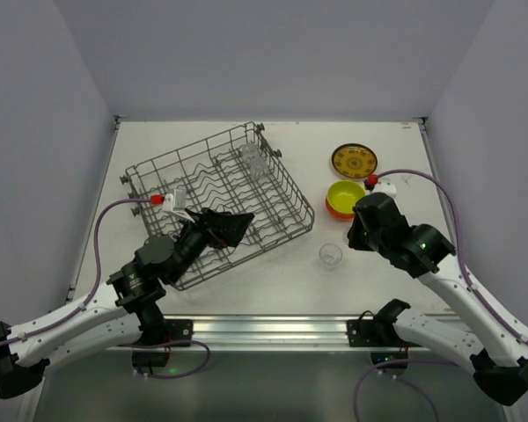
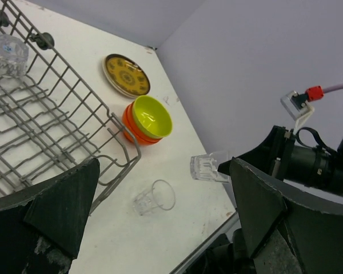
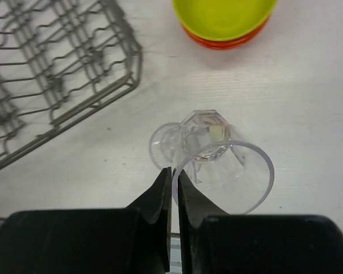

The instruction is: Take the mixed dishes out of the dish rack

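The right fingers (image 3: 160,197) are clenched on the rim of a clear glass cup (image 3: 226,165) and hold it well above the surface (image 1: 246,290), near its near edge, right of the dish rack (image 1: 158,176). This looks like the set-down step: the next move calls for lowering the cup clear of a second cup (image 3: 163,142) resting directly below. The left fingers (image 2: 63,205) are spread wide and hold nothing over the middle of the rack. Two more cups sit in the rack. The lime-yellow bowl (image 3: 223,14), nested in the orange bowls (image 3: 228,41), and the patterned plate (image 1: 354,161) lie toward the far right corner.
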Tool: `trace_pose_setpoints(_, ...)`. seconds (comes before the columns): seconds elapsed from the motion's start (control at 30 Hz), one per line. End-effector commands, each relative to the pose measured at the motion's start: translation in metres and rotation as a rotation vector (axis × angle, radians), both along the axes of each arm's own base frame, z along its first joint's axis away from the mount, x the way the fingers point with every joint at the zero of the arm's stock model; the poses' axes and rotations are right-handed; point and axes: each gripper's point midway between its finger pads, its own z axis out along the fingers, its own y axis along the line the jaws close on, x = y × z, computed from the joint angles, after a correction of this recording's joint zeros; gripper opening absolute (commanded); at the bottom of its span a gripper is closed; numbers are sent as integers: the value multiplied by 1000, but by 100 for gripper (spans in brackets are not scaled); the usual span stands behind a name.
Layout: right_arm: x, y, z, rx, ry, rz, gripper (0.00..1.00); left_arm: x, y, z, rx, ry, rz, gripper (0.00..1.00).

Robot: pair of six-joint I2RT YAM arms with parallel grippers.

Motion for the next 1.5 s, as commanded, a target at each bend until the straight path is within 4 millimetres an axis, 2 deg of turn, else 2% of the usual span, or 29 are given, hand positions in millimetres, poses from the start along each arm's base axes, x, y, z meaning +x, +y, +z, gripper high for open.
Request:
trace_pose_setpoints(0.0, 3, -29, -16, -125, 98, -63, 0, 0, 12, -9, 99, 7, 34, 100)
trace_pose_setpoints(0.1, 14, -45, -29, -172, 153, -124, 0, -4, 14, -10, 110, 2, 18, 100)
trace_pose_setpoints(0.27, 30, -41, -46, -168, 213, -94, 0, -7, 11, -16, 139, 1, -10, 100)
trace_pose_setpoints(0.37, 32, -33, -62, -149, 262, -63, 0, -8, 11, -16, 153, -9, -19, 100)
trace_pose_setpoints(0.43, 32, -28, -76, -150, 314, -49, 0, -8, 14, -27, 213, 4, -11, 100)
trace_pose_setpoints(0.7, 28, -27, -102, -172, 416, -72, 0, -5, 27, -19, 265, -12, 29, 100)
trace_pose_setpoints(0.9, 22, -29, -113, -156, 448, -111, 0, -6, 27, -20, 267, -17, 24, 100)
trace_pose_setpoints(0.97, 18, -31, -124, -166, 485, -130, 3, -8, 23, -22, 274, -19, 6, 100)
trace_pose_setpoints(1.07, 13, -35, -138, -185, 521, -145, 1, -8, 20, -23, 285, -25, -9, 100)
trace_pose_setpoints(1.27, 9, -36, -150, -183, 538, -158, 2, -6, 17, -25, 312, -31, -14, 100)
trace_pose_setpoints(1.37, 9, -36, -151, -188, 545, -158, 7, -5, 17, -27, 320, -29, -8, 100)
trace_pose_setpoints(1.4, 9, -37, -151, -191, 543, -159, 14, -4, 18, -28, 323, -29, -6, 100)
trace_pose_setpoints(1.47, 13, -36, -148, -186, 527, -161, 16, -4, 17, -30, 324, -27, -7, 100)
